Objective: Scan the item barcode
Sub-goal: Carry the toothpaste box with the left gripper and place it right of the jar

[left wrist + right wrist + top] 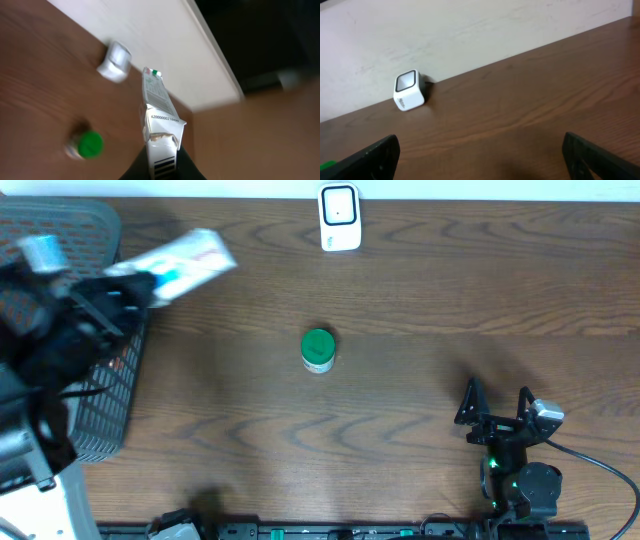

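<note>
Wooden table (pixel 420 290) with scanner (pixel 340 217) and green-capped bottle (pixel 318 350); left gripper (pixel 140 288) tight around carton (pixel 185 262), right gripper (pixel 497 392) wide apart

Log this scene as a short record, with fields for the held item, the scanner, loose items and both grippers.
held item: white carton, gripped at one end by the left gripper, off the table, near the basket
barcode: stripes visible at the gripped end
scanner: white, at the table's far edge, apart from the carton
loose item: green-capped bottle, mid-table
left gripper: shut on carton
right gripper: open, empty
</note>
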Controlling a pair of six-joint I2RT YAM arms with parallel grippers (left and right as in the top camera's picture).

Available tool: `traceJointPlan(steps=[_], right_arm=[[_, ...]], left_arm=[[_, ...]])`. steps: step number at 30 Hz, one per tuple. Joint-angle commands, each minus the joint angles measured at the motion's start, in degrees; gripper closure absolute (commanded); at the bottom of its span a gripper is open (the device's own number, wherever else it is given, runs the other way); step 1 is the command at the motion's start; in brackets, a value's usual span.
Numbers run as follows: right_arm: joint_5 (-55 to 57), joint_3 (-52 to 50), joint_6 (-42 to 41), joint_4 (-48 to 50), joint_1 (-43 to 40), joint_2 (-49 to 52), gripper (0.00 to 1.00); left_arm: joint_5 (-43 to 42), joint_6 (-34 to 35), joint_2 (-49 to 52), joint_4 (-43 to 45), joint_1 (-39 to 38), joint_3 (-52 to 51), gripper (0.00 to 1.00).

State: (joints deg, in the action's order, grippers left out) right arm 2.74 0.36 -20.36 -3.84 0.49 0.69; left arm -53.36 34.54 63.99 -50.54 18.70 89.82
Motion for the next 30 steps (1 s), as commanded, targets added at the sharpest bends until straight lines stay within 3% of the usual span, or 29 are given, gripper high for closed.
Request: traceJointPlan(steps=[1,7,13,24,30], right_arm=[[0.2,0.0,0.7,-0.2,-0.6,-0.3,0.01],[0.2,0.0,0.7,-0.2,-0.6,-0.3,0.01],[0.2,0.0,0.7,-0.2,-0.6,-0.3,0.01],[0.2,0.0,0.7,-0.2,-0.6,-0.3,0.01],[0.2,0.0,0.7,-0.2,-0.6,-0.3,0.01]], left_arm=[[-0.9,0.0,2.6,0.1,-10.2,0.2,0.89],[6.4,-0.6,10.4,0.6,-26.9,0.2,0.89],[6.1,-1.7,20.7,3.4,-37.6,0.2,0.89],[6.1,-5.9,37.3,8.5,-47.3,0.2,0.89],[6.1,-14.3,44.7,11.3,-51.3,0.2,0.89]])
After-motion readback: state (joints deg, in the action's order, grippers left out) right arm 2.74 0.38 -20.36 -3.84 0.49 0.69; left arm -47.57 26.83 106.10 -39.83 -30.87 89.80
